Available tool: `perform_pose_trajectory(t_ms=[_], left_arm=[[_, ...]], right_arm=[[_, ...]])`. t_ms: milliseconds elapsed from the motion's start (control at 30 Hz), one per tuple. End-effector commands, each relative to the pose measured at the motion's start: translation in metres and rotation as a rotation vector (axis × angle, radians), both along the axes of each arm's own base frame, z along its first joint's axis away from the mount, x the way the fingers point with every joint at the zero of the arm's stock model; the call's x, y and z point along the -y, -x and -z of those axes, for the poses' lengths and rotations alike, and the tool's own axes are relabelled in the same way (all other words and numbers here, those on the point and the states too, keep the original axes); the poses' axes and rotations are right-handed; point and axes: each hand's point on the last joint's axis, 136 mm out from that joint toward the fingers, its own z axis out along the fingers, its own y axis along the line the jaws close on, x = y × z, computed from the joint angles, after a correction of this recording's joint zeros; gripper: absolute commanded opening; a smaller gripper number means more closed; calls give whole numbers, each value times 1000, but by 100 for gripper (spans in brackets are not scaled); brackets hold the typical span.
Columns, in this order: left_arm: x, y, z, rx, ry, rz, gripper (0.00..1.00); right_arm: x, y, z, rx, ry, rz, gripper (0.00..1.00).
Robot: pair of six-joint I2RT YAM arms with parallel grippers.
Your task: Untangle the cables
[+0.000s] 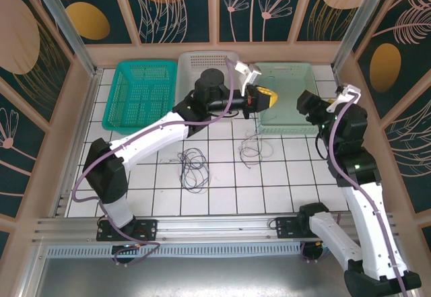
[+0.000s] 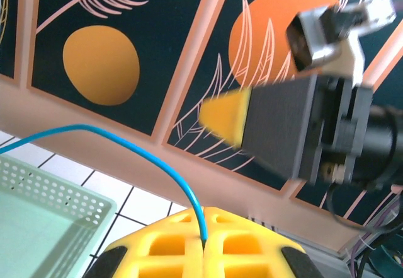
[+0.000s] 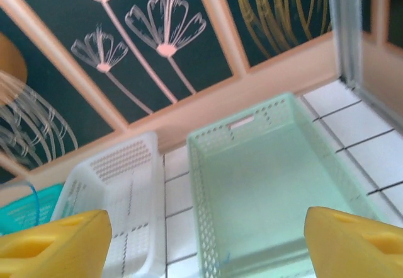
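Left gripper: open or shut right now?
Shut: the left gripper has its yellow fingers together, with the blue cable pinched at their seam.

the left arm [image 1: 155, 139] stretches diagonally from its near-left base toward the far middle, wrist raised. the left tool [image 2: 204, 245] is pinched shut on a thin blue cable [image 2: 126, 140]. the right arm [image 1: 357, 176] stands folded at the right side. the right tool [image 3: 208, 240] has its yellow fingers spread wide.
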Motion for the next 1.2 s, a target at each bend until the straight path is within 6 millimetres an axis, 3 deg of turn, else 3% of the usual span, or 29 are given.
perform_pose_trajectory(t_ms=[0,267,633,767,900,1033,1167], left_arm=[[1,-3,-22,6,44,-5,0],[1,-8,-29,-10,44,-32,0],[6,-8,-36,-30,65,-13,0],[5,-3,-43,-30,84,15,0],[2,2,-48,-21,88,29,0],[0,6,-49,-24,95,39,0],[1,7,-53,-29,117,50,0]], right_arm=[[-31,10,4,46,-17,-194,75],[-79,20,62,56,-80,-451,74],[-137,19,89,107,22,-579,80],[-136,2,103,86,49,-519,77],[-127,-12,105,117,65,-437,74],[-125,-16,100,153,76,-415,70],[-137,-17,103,146,62,-468,62]])
